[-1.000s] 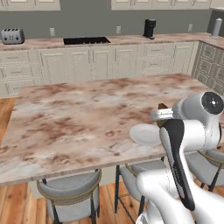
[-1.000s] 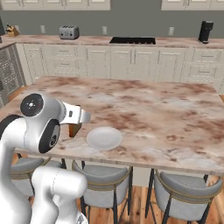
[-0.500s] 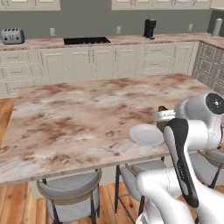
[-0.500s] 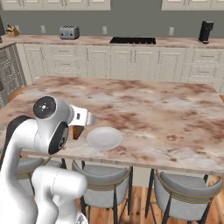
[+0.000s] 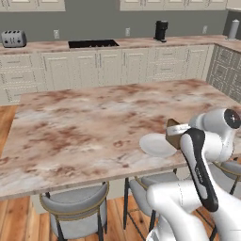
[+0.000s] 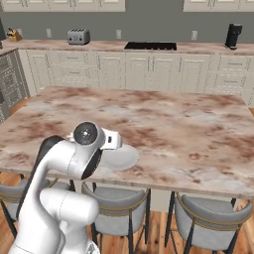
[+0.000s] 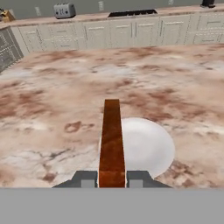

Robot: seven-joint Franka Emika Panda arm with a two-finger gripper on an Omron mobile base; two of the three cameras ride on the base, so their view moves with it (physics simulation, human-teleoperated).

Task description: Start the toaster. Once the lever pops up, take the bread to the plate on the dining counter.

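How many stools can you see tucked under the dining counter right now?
3 in the right base view: one behind the arm at left, one in the middle, one at right. More may be hidden along the far sides.

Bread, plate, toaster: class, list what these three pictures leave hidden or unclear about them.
- Bread: left base view, mostly behind the arm; no gap to the plate can be judged.
- Plate: right base view, far left part hidden by the arm.
- Toaster: too small and far in all views; levers unreadable.
- Pincer: hand view, all but the fingertips cut off by the bottom edge.
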